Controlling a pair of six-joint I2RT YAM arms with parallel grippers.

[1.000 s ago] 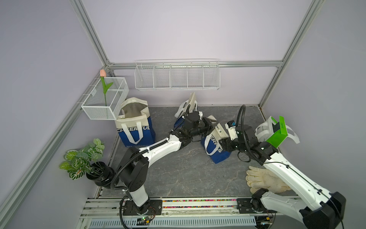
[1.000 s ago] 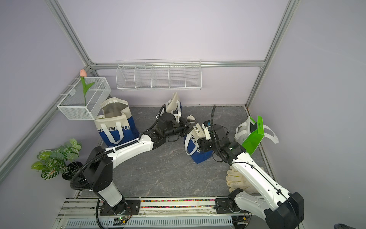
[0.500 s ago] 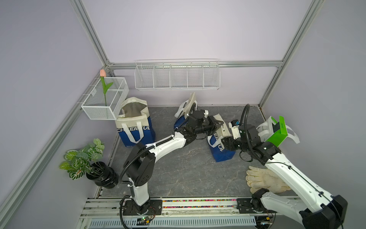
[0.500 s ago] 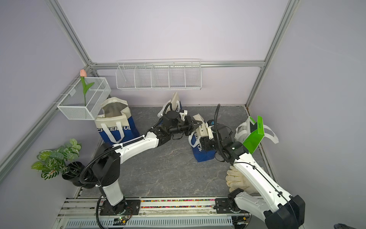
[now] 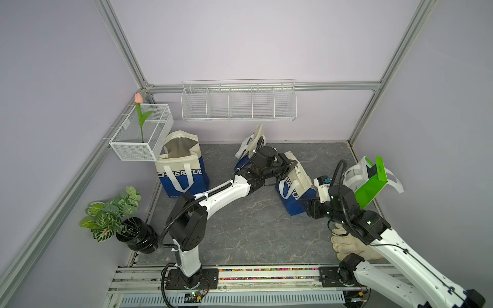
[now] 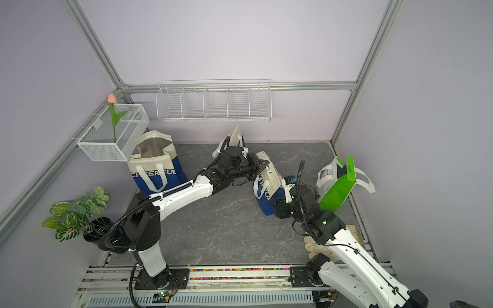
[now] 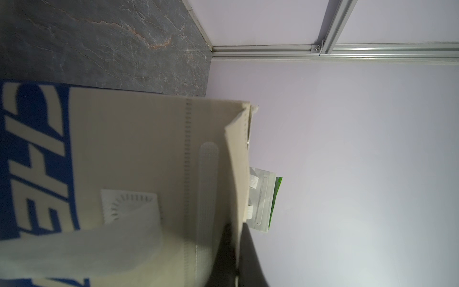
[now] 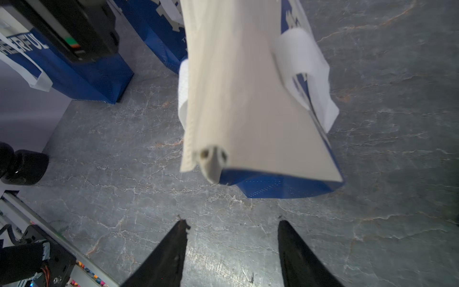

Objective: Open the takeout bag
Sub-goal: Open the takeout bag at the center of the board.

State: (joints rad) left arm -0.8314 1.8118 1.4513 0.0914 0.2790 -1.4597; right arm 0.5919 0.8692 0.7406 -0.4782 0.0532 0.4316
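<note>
Left pincer (image 7: 237, 231) tight on bag (image 7: 139, 139): wrist-only.

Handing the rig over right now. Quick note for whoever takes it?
Left gripper: shut on the top edge of the blue-and-cream fabric takeout bag, which leans over in the middle.
Right gripper: open, empty, just short of the bag's near end.
Done: one side of the mouth pinched.
Left: the mouth looks closed. Likely next step is for the right gripper to take the opposite edge and pull the two apart.
</note>
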